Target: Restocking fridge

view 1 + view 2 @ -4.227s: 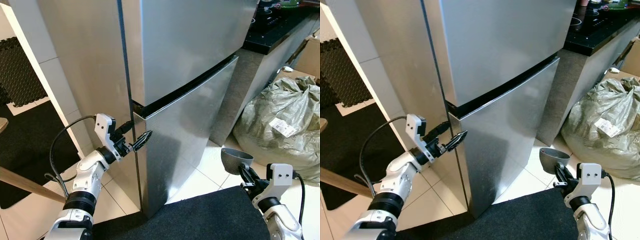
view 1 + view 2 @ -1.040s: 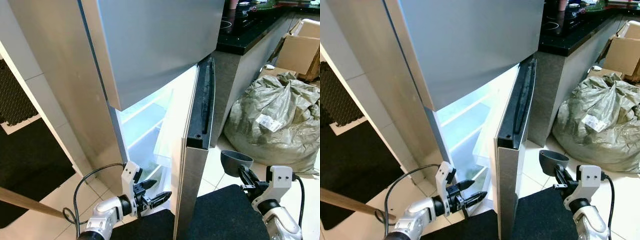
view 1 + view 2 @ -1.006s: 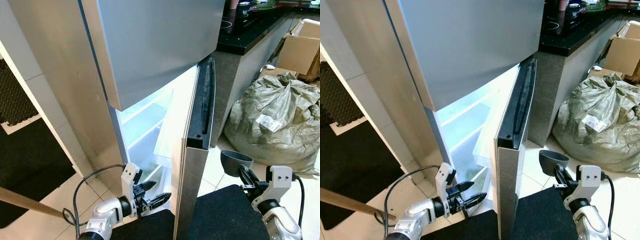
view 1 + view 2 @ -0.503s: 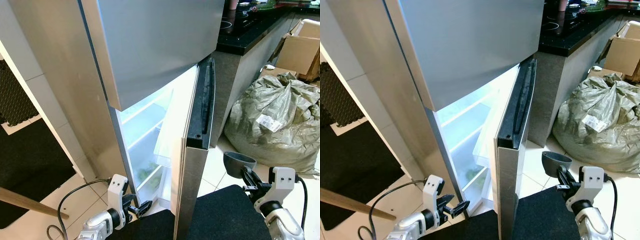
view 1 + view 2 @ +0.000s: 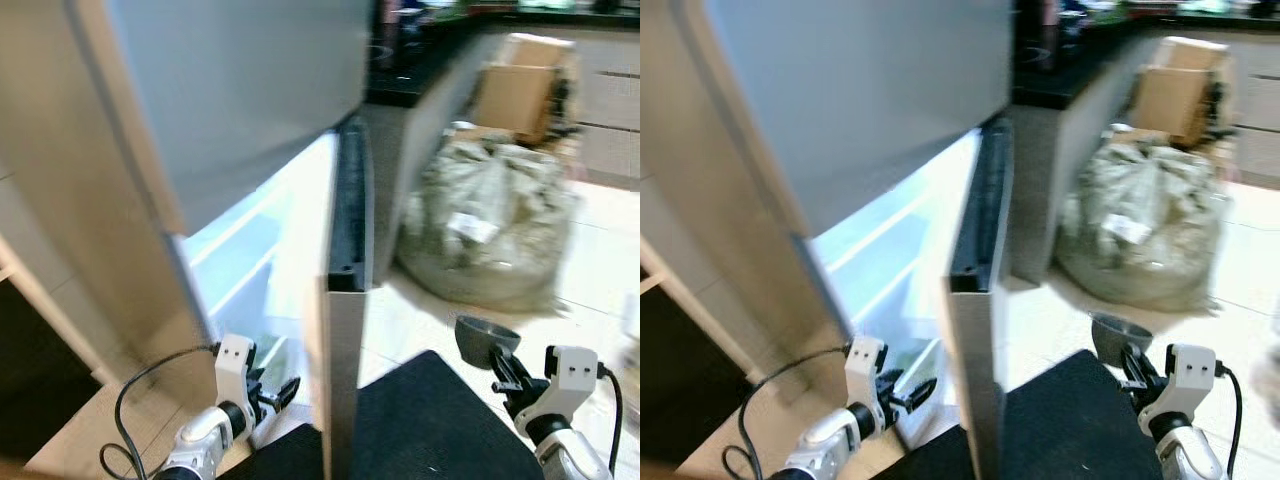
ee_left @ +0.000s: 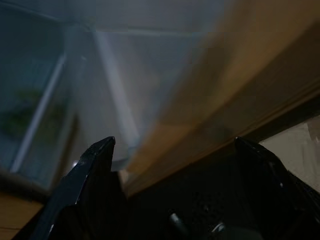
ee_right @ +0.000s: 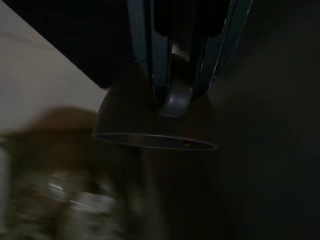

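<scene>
there is one fridge (image 5: 230,110), silver, with two doors: the upper one shut, the lower door (image 5: 335,300) swung out edge-on toward me, its black seal on top, and the lit white inside (image 5: 245,270) showing between door and cabinet, with a hint of something green low down behind a clear drawer front. the whole scene is blurred. there are two grippers. the left gripper (image 5: 278,393) sits low at the foot of the open compartment, just left of the door's edge, a black cable looping off its wrist; its two black fingers (image 6: 92,172) stand spread with nothing between them, pointing into the pale bottom of the fridge, and i cannot tell whether they touch it. one black mat (image 5: 440,420) lies on the pale tiled floor in front. to the right of the door, the right gripper (image 5: 497,375) hovers over the mat's far edge, its fingers clamped on the stub handle of one dark grey bowl (image 5: 485,340), which stands above the fingers, well apart from the fridge opening. beyond it one bulging grey-green sack (image 5: 485,225) slumps against the dark counter (image 5: 415,80), with one cardboard box (image 5: 520,90) behind.
</scene>
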Controlling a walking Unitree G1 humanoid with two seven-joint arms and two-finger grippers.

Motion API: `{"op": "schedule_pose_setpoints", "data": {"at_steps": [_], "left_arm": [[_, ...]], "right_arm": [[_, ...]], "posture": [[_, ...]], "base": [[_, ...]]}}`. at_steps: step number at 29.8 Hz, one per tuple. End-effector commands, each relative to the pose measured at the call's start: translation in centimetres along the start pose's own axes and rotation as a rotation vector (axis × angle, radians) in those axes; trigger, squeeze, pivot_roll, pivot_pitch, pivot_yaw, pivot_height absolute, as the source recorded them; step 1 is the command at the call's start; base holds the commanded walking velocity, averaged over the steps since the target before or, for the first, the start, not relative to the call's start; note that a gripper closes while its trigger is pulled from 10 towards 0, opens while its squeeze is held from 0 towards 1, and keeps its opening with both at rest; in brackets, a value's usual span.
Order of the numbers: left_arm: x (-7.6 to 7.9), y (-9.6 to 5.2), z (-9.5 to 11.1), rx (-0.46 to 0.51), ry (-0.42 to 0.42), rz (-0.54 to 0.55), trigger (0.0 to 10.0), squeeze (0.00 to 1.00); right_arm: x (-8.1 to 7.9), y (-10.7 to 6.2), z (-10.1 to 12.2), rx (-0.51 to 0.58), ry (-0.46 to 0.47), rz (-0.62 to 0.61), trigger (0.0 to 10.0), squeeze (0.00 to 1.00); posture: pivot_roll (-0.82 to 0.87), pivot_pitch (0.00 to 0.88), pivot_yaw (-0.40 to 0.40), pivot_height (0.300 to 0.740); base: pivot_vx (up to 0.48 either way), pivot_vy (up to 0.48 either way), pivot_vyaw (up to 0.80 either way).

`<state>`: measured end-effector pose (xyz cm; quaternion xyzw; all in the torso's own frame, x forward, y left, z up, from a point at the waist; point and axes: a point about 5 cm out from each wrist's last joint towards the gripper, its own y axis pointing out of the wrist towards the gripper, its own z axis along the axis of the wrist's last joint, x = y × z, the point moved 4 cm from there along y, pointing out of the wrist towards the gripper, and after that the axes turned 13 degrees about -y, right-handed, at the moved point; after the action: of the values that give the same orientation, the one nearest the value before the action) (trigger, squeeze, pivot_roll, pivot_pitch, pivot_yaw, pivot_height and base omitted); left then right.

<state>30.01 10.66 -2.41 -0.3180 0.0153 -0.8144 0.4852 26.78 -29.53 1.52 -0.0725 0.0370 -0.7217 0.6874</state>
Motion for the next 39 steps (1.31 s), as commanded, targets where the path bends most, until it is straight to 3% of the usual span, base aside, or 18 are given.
{"op": "schedule_pose_setpoints", "data": {"at_steps": [1,5,13,18,27,32,36,39], "left_arm": [[-1.4,-0.9,-0.9,-0.024,0.001,0.067,10.0,0.0],[-2.1,-1.4,-1.0,-0.017,0.003,0.106,10.0,0.0],[-2.1,-1.1,0.0,0.032,0.015,0.12,10.0,0.0],[0.0,0.7,2.5,0.116,0.046,0.055,10.0,0.0],[1.8,1.9,3.8,0.153,0.069,-0.007,10.0,0.0],[2.0,2.0,3.9,0.153,0.074,-0.018,10.0,0.0],[2.1,2.0,3.8,0.151,0.08,-0.022,10.0,0.0],[2.1,2.0,3.8,0.15,0.081,-0.027,10.0,0.0]], "right_arm": [[-0.7,0.1,-0.3,0.001,0.002,0.013,10.0,0.0],[-1.2,-0.1,-0.8,-0.014,0.008,0.032,10.0,0.0],[-2.2,0.1,-1.1,-0.014,0.022,0.061,10.0,0.0],[-2.1,0.0,-1.2,-0.014,0.02,0.062,10.0,0.0],[-2.1,-0.5,-1.9,-0.035,0.001,0.065,10.0,0.0],[-1.7,-1.2,-3.1,-0.087,-0.006,0.032,10.0,0.0],[-0.1,-2.9,-5.0,-0.169,-0.037,-0.07,10.0,0.0],[0.9,-3.2,-5.0,-0.175,-0.051,-0.126,10.0,0.0]], "posture": [[-0.17,0.053,0.064,0.74],[-0.16,0.053,0.061,0.74],[-0.15,0.054,0.063,0.74],[-0.16,0.055,0.063,0.74],[-0.17,0.054,0.065,0.74],[-0.17,0.051,0.066,0.74],[-0.17,0.05,0.065,0.74],[-0.17,0.047,0.067,0.74]], "base": [[0.0,0.0,0.0],[0.0,0.0,0.0],[0.0,0.0,0.0],[0.0,0.0,0.0],[0.0,0.0,0.0],[0.0,0.0,0.0],[0.0,0.0,0.0],[0.0,0.0,0.0]]}}
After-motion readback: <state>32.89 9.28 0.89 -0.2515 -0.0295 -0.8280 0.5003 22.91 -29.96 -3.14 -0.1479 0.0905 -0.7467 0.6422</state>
